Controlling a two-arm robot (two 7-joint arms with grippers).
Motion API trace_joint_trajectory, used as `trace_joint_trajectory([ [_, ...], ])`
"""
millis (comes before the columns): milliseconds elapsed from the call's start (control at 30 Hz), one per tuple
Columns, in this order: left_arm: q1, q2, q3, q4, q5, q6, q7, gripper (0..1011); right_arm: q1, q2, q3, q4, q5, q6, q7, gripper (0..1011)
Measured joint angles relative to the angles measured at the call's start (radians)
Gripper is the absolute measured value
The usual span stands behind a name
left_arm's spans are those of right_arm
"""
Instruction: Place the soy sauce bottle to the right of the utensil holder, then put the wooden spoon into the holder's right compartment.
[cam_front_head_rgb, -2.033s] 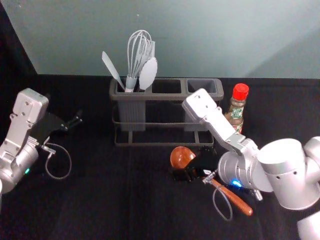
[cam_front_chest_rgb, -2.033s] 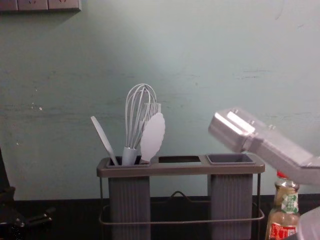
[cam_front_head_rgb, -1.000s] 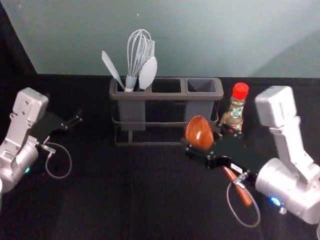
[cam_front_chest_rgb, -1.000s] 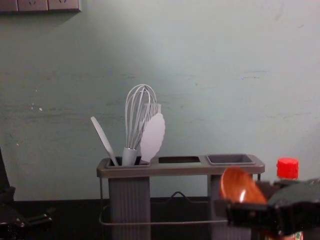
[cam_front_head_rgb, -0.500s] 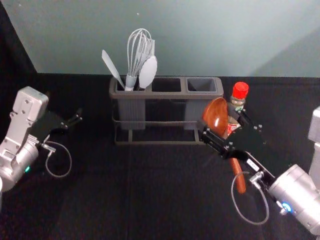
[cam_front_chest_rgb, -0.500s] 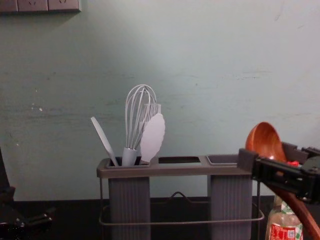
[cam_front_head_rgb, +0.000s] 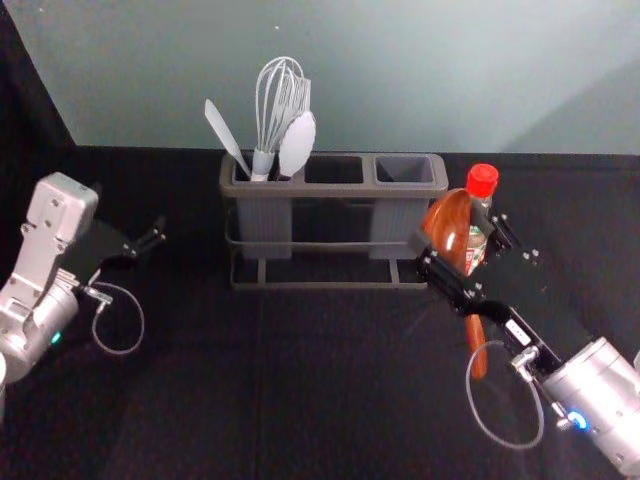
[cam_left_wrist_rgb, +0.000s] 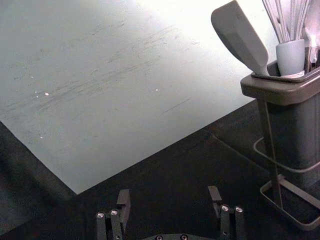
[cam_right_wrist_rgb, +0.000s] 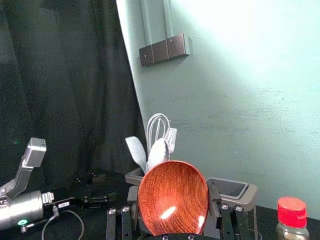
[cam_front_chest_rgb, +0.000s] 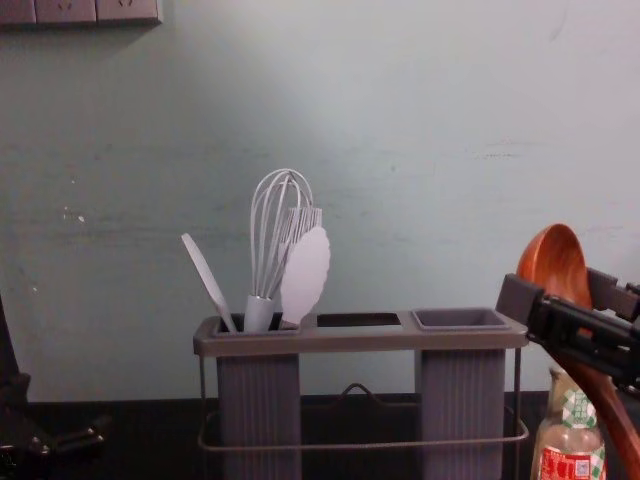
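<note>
My right gripper (cam_front_head_rgb: 458, 232) is shut on the wooden spoon (cam_front_head_rgb: 447, 225), near its bowl, in front of the soy sauce bottle (cam_front_head_rgb: 482, 181). The spoon hangs tilted, bowl up and handle down, off the table. In the chest view the spoon (cam_front_chest_rgb: 556, 262) is right of the utensil holder (cam_front_chest_rgb: 360, 341), its bowl above the rim. The red-capped bottle stands upright beside the holder's right end. The holder's right compartment (cam_front_head_rgb: 404, 170) is empty. Parked at the left is my left gripper (cam_front_head_rgb: 150, 240); in the left wrist view that gripper (cam_left_wrist_rgb: 169, 197) is open, holding nothing.
A whisk (cam_front_head_rgb: 272, 105), a spatula (cam_front_head_rgb: 226, 138) and other pale utensils stand in the holder's left compartment. The middle compartment (cam_front_head_rgb: 333, 171) holds nothing visible. A wall (cam_front_head_rgb: 400, 70) rises behind the black-covered table (cam_front_head_rgb: 200, 400).
My right gripper has raised the spoon from the table and carried it back and right, turning it more upright. The bottle, the holder and my left arm stay where they were.
</note>
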Motion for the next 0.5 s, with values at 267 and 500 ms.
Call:
trace_joint_trajectory([
  [267, 0.0, 0.0, 0.0, 0.0, 0.0, 0.0, 0.0, 1011, 0.001, 0.002, -0.002, 0.001, -0.002, 0.0, -0.007, 838],
  [500, 0.0, 0.0, 0.0, 0.0, 0.0, 0.0, 0.0, 1011, 0.0, 0.001, -0.001, 0.001, -0.002, 0.0, -0.007, 838],
])
